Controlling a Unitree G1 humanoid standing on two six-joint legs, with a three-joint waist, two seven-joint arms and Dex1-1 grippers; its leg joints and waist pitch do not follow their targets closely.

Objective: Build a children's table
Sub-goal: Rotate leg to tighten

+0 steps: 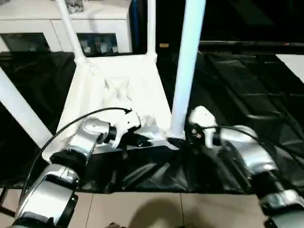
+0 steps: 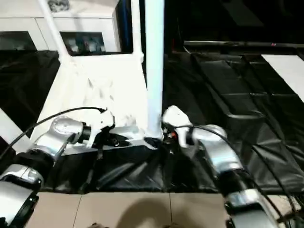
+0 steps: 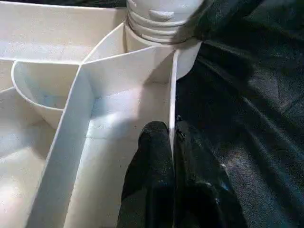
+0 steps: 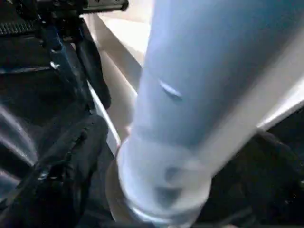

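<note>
Two silver, rounded forearms carry the robot's look, each banded in black near the elbow and capped by a white wrist housing. Thin black cables arc over both arms. The left gripper (image 3: 173, 190) ends in glossy black fingers; the right gripper (image 1: 187, 135) has matching black parts.

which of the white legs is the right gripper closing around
The near-right leg, standing in the tabletop's corner socket closest to the right gripper, which is closing around its base. The other legs stand untouched at the other corners.
</note>
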